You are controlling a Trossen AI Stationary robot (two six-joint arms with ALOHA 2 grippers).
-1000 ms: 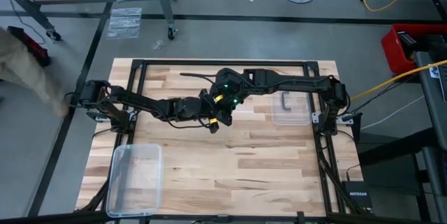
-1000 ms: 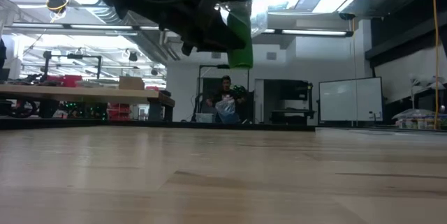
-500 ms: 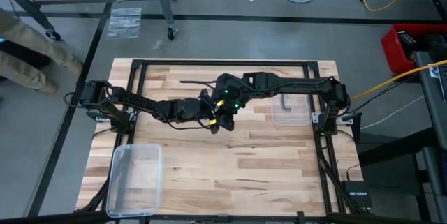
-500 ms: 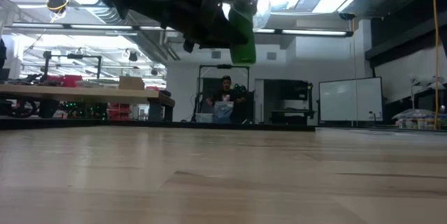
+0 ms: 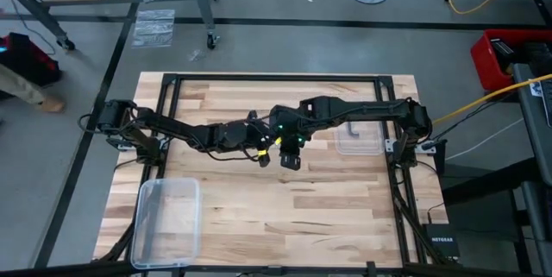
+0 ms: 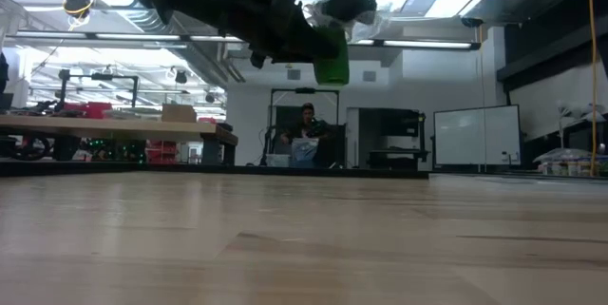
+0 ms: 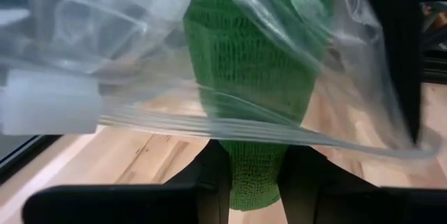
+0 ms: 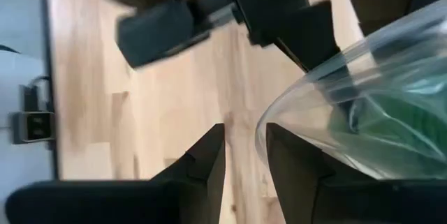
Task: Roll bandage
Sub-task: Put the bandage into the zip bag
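Left wrist view, nearest of all: the left gripper (image 7: 253, 182) has its two dark fingers (image 7: 209, 182) clamped on the lower end of the green bandage (image 7: 255, 77), whose upper part sits inside a crinkly clear plastic bag (image 7: 140, 91). In the right wrist view, the right gripper (image 8: 244, 158) has its fingers slightly parted around the bag's edge; whether they pinch it I cannot tell. From the low view, bandage and bag hang well above the wooden table (image 6: 304, 238). Farther off on the tabletop, seen from above, lie a clear plastic box (image 5: 168, 221) and a clear lid (image 5: 358, 135). A person (image 6: 306, 134) sits in the room beyond.
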